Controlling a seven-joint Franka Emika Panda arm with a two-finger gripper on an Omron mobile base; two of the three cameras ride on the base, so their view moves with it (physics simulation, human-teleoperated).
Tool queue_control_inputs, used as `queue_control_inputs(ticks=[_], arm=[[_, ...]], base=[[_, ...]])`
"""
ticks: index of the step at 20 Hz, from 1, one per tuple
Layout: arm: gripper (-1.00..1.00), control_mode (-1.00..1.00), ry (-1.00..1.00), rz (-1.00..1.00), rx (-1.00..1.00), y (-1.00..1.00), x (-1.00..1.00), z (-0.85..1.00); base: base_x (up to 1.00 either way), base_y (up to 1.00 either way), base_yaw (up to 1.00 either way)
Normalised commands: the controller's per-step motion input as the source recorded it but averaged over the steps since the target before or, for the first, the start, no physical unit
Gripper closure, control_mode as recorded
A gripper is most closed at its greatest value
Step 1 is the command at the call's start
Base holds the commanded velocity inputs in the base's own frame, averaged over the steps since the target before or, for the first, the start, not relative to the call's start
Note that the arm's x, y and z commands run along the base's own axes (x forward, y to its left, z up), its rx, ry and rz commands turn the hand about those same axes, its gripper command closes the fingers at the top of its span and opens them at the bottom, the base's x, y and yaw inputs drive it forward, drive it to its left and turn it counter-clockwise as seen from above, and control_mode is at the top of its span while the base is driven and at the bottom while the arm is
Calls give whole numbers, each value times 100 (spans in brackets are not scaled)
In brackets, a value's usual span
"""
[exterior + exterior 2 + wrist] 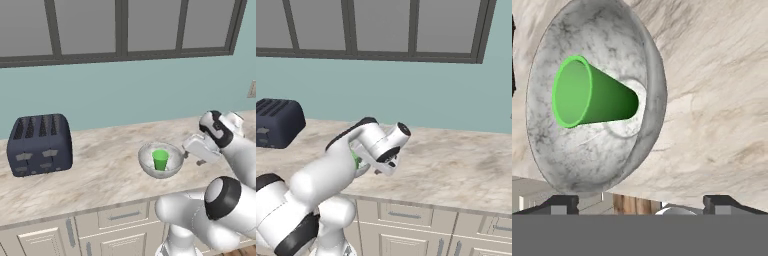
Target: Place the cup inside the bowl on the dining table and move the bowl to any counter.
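The bowl sits on the desk, the marbled worktop over cream cabinets, with the cup standing upright in its middle. The toaster is well apart, far down the same desk toward the left of the left base view.

The relation that matters is bowl to tool. In the left base view the tool is just beside the bowl's right rim, pointing across at it from the side. In the hand view the two fingertips stand wide apart at the bottom with nothing between them; the tool is open and holds nothing. The bowl lies ahead and a little off to one side of the tool's line, its mouth turned toward the camera because the hand is rolled, and the cup points out of it. The near rim is clear of both tips.

Judged from this, both parts of the task look done: cup in bowl, bowl on the desk. The coming move is probably a straight pull-back away from the rim, along the tool's own axis. A sideways swing could clip the rim and slide the bowl.

In the right base view the arm covers most of the bowl; a sliver of green cup shows behind the wrist.
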Motion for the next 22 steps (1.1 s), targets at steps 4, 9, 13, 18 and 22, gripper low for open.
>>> queue_control_inputs(ticks=[4, 9, 13, 18, 22], arm=[[-100, -100, -9, 0, -1, 0, -42, 35], [-100, -100, -6, 0, -1, 0, -40, 33], [-100, -100, -8, 0, -4, 0, -33, 40], [-100, -100, -6, 0, -5, 0, -37, 34], [-100, -100, -3, 0, -6, 0, -39, 33]], base=[[0, 0, 0], [0, 0, 0], [0, 0, 0], [0, 0, 0], [0, 0, 0]])
